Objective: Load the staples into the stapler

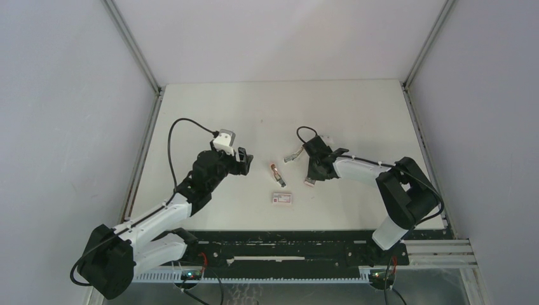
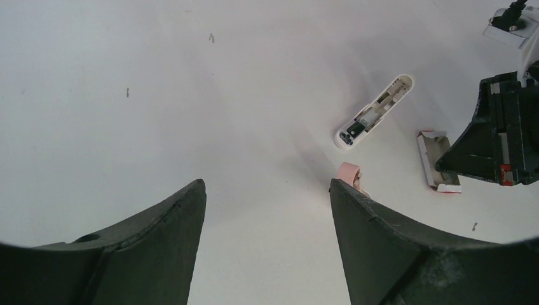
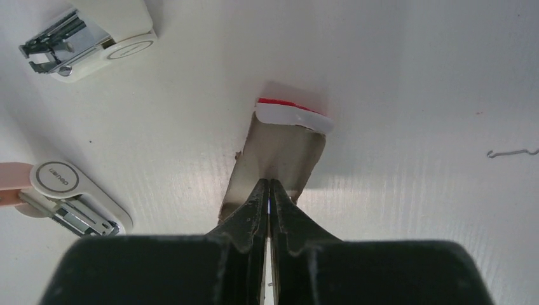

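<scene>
My right jaws are clenched tight, fingertips [image 3: 257,198] pressed together. They sit over the near end of an open cardboard box tray, grey-tan inside. It runs straight ahead of them on the desk [image 3: 419,82] and ends in a white-and-red flap. Whether the tips pinch its edge or only touch it, I cannot tell.

Two small staplers lie to the left of these jaws. The pink-and-white stapler [image 3: 67,190] is about level with the tips, its metal track showing. The white stapler [image 3: 89,35] is farther ahead.

My left jaws are released, spread wide with nothing between them, above bare desk. The pink-and-white stapler peeks out just beside their right finger [image 2: 394,248].

A little white box [image 1: 281,199] with a red label lies between the two pairs of jaws, nearer my bases.
</scene>
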Robot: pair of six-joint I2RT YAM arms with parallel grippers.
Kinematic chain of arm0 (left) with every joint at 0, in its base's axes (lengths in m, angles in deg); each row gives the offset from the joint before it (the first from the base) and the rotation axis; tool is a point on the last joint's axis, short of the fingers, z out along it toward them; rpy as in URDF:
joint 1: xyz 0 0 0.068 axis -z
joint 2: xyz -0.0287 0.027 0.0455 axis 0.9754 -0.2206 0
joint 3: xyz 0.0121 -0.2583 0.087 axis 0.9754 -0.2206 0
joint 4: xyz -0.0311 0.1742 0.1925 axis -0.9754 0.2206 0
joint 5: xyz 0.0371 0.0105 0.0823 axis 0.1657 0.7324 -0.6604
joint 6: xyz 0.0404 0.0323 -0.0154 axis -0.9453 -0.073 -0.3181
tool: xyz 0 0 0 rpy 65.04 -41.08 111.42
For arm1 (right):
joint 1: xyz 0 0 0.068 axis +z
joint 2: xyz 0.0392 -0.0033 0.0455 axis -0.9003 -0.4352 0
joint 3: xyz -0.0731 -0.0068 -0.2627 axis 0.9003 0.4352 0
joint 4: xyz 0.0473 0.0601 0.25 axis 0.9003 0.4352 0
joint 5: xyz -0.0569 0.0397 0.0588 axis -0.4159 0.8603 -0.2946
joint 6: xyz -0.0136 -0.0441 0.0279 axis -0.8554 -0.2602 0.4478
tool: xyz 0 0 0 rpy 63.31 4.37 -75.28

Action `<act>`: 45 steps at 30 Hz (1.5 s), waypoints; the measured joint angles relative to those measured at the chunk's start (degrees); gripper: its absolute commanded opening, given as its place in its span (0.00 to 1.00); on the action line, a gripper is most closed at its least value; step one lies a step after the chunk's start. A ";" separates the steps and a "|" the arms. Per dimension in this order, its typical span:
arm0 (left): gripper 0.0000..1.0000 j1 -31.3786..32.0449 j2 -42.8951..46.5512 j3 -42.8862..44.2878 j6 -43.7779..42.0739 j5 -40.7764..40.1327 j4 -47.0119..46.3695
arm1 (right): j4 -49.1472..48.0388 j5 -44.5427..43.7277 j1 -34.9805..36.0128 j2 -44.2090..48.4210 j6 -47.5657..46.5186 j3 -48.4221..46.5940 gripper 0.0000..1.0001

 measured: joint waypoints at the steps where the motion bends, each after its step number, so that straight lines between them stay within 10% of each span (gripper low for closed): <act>1: 0.76 -0.02 0.00 0.00 0.00 0.00 0.02 | -0.04 0.15 0.00 0.07 -0.48 0.00 0.00; 14: 0.76 0.00 0.04 -0.02 0.02 0.00 0.02 | -0.04 0.22 0.07 6.27 -5.46 0.13 0.00; 22: 0.76 -0.02 0.44 -0.02 0.07 0.02 0.02 | 1.62 -1.42 0.94 5.99 -4.52 0.52 0.20; 45: 0.76 0.00 0.44 -0.02 0.57 0.04 0.00 | 1.57 -1.99 1.57 2.38 -4.20 0.52 0.20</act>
